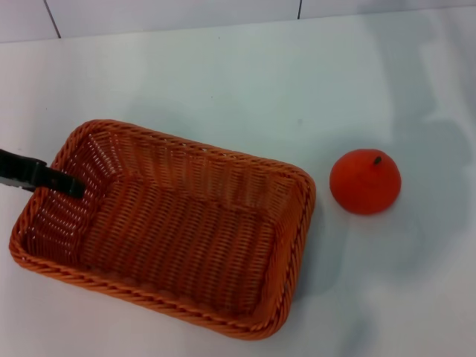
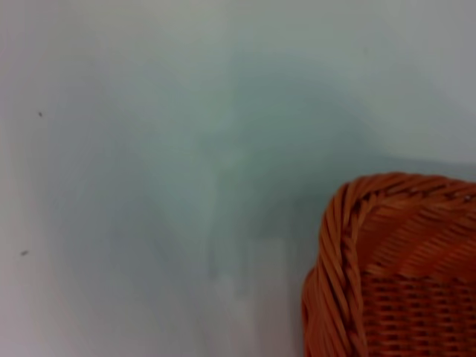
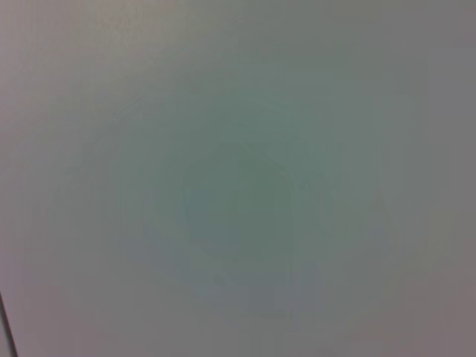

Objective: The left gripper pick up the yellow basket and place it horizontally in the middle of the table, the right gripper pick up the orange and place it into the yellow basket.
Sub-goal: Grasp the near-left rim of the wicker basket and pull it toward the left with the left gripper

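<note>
The yellow basket (image 1: 178,223), a large orange-looking woven basket with a braided rim, lies on the white table (image 1: 245,82) at the left and middle of the head view, tilted a little. My left gripper (image 1: 71,186) is a slim black tip reaching in from the left edge, at the basket's left rim. A corner of the basket also shows in the left wrist view (image 2: 394,268). The orange (image 1: 365,181) sits on the table to the right of the basket, stem up, apart from it. My right gripper is out of view; the right wrist view shows only bare wall (image 3: 238,178).
The table's far edge meets a tiled wall (image 1: 171,15) at the top of the head view. Bare white tabletop lies behind the basket and around the orange.
</note>
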{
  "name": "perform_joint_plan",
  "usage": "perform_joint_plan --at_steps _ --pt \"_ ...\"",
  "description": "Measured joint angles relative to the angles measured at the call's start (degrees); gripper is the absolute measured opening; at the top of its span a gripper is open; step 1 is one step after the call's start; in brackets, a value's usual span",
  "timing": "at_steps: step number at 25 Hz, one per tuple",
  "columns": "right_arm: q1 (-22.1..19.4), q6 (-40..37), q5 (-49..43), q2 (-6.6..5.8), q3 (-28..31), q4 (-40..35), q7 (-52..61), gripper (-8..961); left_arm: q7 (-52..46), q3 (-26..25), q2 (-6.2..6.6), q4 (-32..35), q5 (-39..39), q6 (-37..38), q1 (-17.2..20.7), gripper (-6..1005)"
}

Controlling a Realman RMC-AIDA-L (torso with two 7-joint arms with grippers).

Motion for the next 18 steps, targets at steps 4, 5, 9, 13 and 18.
perform_joint_plan --at_steps 4,5,9,13,18 --pt "0.1 0.1 0.0 0.00 0.0 0.0 0.0 747 0.0 1.0 -0.09 -1.6 0.3 -0.3 -0.2 849" --pt "0.1 0.1 0.0 0.00 0.0 0.0 0.0 747 0.0 1.0 -0.09 -1.6 0.3 -0.3 -0.2 829" --pt "0.0 0.2 0.0 0.00 -0.1 0.0 0.0 748 0.0 1.0 -0.42 -1.6 0.9 -0.6 -0.4 744" --pt "-0.1 0.3 0.0 0.00 0.0 0.0 0.0 748 0.0 0.9 -0.51 -1.3 1.0 -0.9 -0.6 631" --pt "-0.4 0.3 0.0 -0.04 0.6 0.0 0.0 748 0.0 1.6 -0.62 -1.5 1.1 -0.9 -1.0 467"
